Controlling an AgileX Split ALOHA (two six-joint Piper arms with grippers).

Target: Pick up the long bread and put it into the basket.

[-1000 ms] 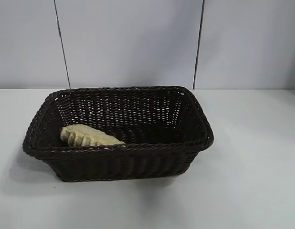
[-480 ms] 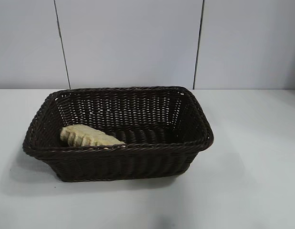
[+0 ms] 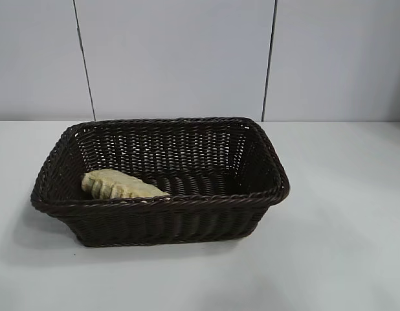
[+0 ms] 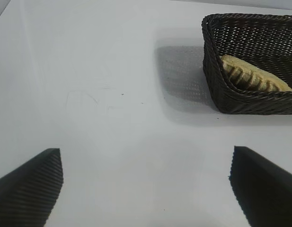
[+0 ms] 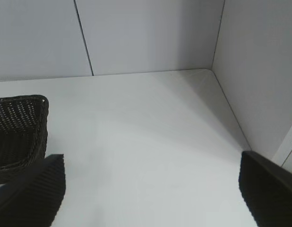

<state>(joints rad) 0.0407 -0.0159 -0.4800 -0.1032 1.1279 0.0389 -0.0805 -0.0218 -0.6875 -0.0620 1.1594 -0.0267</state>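
The long bread (image 3: 120,185) lies inside the basket (image 3: 161,202) at its left end, leaning against the front wall. The left wrist view shows the bread (image 4: 252,75) in the basket's corner (image 4: 217,75). My left gripper (image 4: 147,182) is open and empty, above bare table, apart from the basket. My right gripper (image 5: 153,184) is open and empty, above bare table beside the basket's corner (image 5: 23,132). Neither gripper shows in the exterior view.
The white table (image 3: 342,214) stretches around the basket. A grey panelled wall (image 3: 187,58) stands behind it. In the right wrist view a side wall (image 5: 259,71) bounds the table at its corner.
A faint shadow on the table in front of the basket has gone. The basket and the bread have not moved.
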